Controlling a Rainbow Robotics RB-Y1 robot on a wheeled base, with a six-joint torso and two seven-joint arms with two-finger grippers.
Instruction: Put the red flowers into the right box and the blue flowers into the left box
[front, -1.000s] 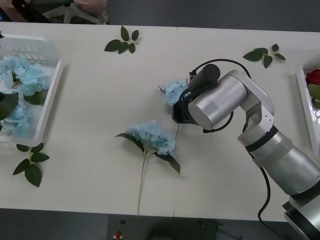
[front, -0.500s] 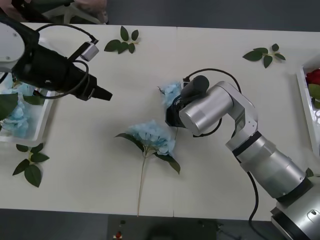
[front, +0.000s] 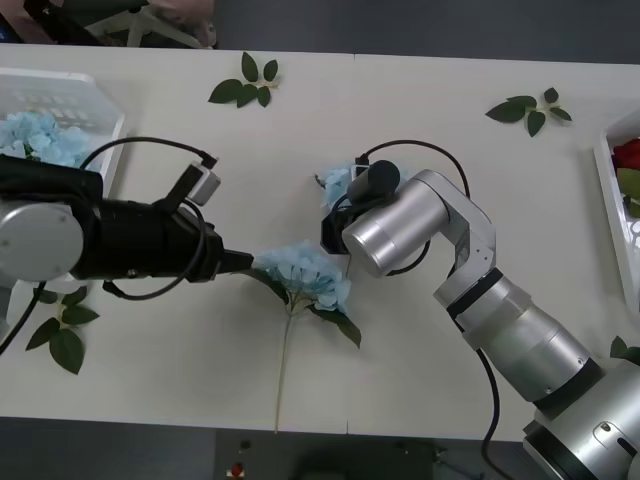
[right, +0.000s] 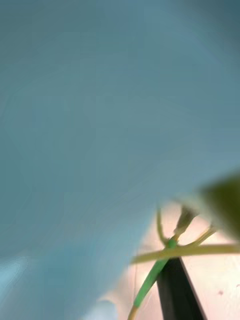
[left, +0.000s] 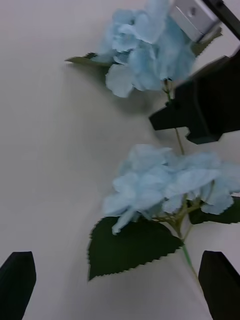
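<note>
Left tool spread wide, low over the worktop, black fingertips on either side of the near blue flower without touching, tips right at that bloom's left edge. Near blue flower flat on the worktop at centre, dark leaf below the head, thin stem running toward the worktop's front edge. Right tool just right of and beyond the near blue flower, pushed against a second blue flower lying just past the first; fingers partly open, whether closing or not impossible to tell, pale petals pressed up against the wrist camera. Left box well left of the near blue flower, more blue flowers inside. Right box far right of it, red flowers at its rim.
</note>
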